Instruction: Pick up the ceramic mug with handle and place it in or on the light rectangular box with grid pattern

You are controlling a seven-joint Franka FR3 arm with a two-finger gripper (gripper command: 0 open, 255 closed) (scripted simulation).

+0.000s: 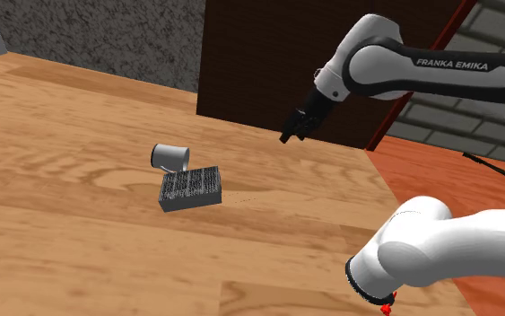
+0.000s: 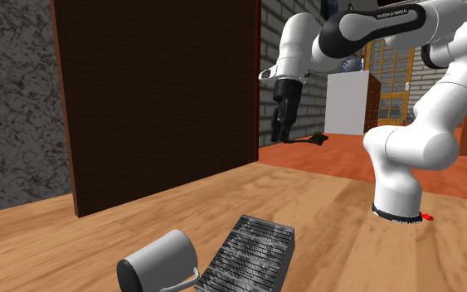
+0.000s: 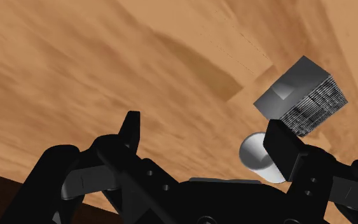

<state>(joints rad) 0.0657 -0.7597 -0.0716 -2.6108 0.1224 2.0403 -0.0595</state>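
Note:
A grey mug [image 1: 169, 157] lies on its side on the wooden table [image 1: 62, 224], close against a far corner of the box. The box [image 1: 191, 188] is a low rectangular block with a ribbed, grid-like top. In the second exterior view the mug [image 2: 158, 264] has its handle turned toward the box [image 2: 250, 255]. My gripper [image 1: 293, 130] hangs high above the table, well off to the shoulder view's right of both, fingers apart and holding nothing. It also shows before the dark panel [image 2: 279, 133]. Past the open gripper [image 3: 206, 127], the wrist view looks down on the mug [image 3: 259, 156] and box [image 3: 301, 95].
A tall dark brown panel [image 1: 250, 63] stands along the table's far edge, with a rough grey stone wall [image 1: 89, 36] beside it. Brick wall and an orange floor [image 1: 439, 171] lie beyond the table's right edge. The arm's base [image 2: 397, 203] stands on the table.

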